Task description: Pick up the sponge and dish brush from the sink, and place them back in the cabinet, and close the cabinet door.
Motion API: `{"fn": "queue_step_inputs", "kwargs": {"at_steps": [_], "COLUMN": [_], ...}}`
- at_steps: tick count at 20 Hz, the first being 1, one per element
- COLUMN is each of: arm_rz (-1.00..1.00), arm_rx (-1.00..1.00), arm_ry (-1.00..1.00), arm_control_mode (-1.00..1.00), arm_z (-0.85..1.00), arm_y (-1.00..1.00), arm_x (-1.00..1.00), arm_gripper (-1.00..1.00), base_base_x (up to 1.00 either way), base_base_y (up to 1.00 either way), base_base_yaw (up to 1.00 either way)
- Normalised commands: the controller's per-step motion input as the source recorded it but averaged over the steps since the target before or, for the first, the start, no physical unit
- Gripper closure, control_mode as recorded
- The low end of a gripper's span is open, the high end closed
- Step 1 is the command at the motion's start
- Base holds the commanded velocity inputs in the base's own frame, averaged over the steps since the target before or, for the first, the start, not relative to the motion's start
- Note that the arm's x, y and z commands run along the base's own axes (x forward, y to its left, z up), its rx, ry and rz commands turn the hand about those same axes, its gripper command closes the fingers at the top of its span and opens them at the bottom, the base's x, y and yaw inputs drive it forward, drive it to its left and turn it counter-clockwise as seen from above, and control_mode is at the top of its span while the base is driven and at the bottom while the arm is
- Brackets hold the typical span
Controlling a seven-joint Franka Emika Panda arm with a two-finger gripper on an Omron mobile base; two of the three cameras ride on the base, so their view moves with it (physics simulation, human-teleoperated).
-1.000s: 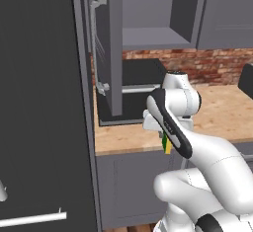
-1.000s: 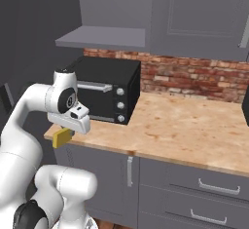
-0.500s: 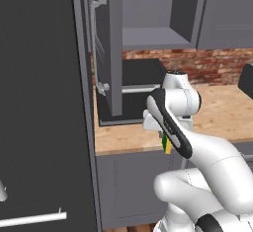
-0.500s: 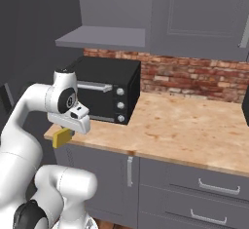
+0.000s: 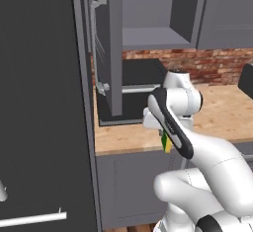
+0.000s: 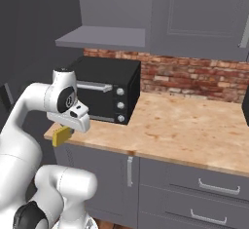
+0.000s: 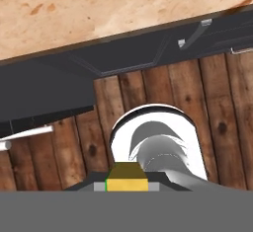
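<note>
1. Green-and-yellow sponge (image 5: 166, 143) pinched in the closed pincer (image 6: 62, 134) — hanging off the wood-grain surface (image 6: 194, 125) edge.
2. Lift high, clear the toaster oven (image 6: 104, 96) — then reach into the cabinet (image 5: 148, 37) shelf.

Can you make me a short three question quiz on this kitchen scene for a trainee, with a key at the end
1. True or false: the sponge is lying in the sink.
2. Which stands on the counter under the open cabinet? A) kettle B) toaster oven C) pot
3. Fill in: the wall behind the counter is faced with ____.

Key
1. False. The gripper holds it in shut jaws, out past the counter's front edge and above the wooden floor.
2. B, the black toaster oven.
3. Brick.
</note>
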Motion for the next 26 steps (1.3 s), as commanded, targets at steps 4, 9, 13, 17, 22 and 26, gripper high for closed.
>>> {"fn": "queue_step_inputs", "kwargs": {"at_steps": [4,9,13,17,22,26], "arm_rz": [0.07,0.05,0.01,0.01,0.0,0.02], "arm_rx": [0.03,-0.01,0.0,0.0,0.0,0.0], "arm_ry": [-0.32,-0.16,-0.11,-0.11,-0.01,-0.01], "arm_control_mode": [-1.0,-1.0,-1.0,-1.0,-1.0,-1.0], "arm_z": [0.28,0.34,0.37,0.37,0.38,0.38], "arm_y": [0.03,0.07,0.05,0.0,-0.02,-0.01], "arm_x": [-0.06,0.0,0.0,0.0,0.01,0.01], "arm_gripper": [1.0,1.0,1.0,1.0,1.0,1.0], "base_base_x": [0.0,0.0,0.0,0.0,0.0,0.0], "base_base_y": [0.0,0.0,0.0,0.0,0.0,0.0], "base_base_yaw": [0.0,0.0,0.0,0.0,0.0,0.0]}}
